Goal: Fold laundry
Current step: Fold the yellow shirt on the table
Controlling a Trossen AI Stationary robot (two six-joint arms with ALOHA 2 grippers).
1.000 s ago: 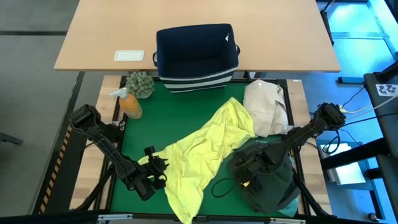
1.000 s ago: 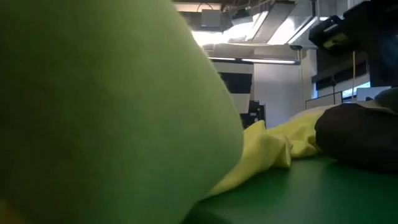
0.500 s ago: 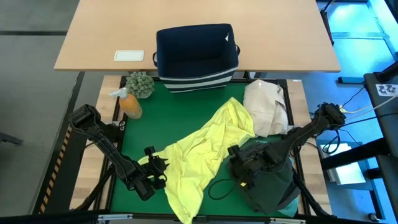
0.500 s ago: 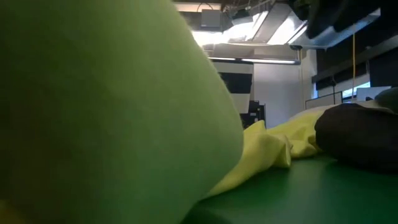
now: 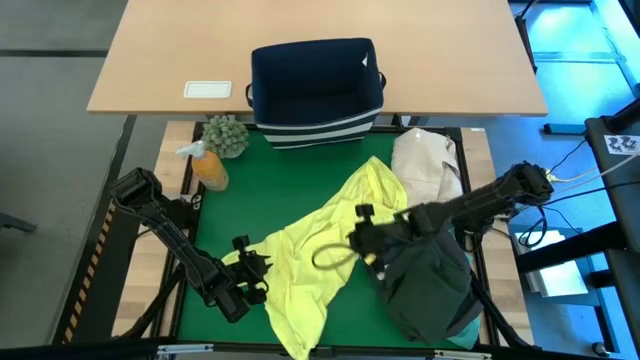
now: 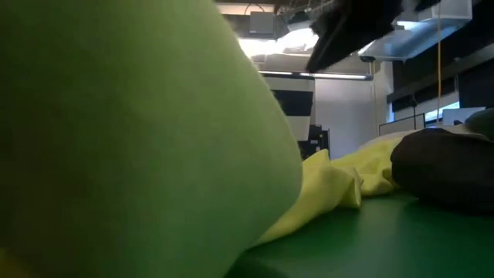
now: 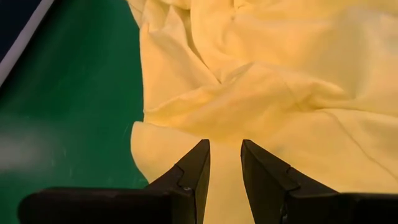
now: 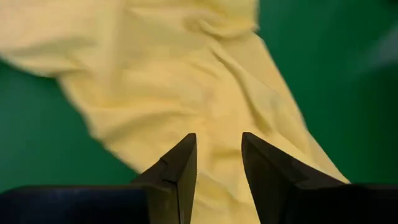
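Right end effector has swung off the dark garment pile, now above the yellow shirt, fingers apart, empty. Left end effector unmoved at the shirt's edge, fingers narrowly apart, holding nothing. Spreading looks imminent.

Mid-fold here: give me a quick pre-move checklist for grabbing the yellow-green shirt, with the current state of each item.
1. Yellow-green shirt spread flat: not ok, crumpled and lying diagonally on the green mat.
2. Left gripper empty: ok, fingers slightly apart over the shirt's edge, holding nothing.
3. Right gripper empty: ok, narrow gap, above the shirt.
4. Shirt free of other garments: not ok, the dark garment pile sits against its right side.
5. Low view usable: not ok, yellow-green cloth blocks most of it.
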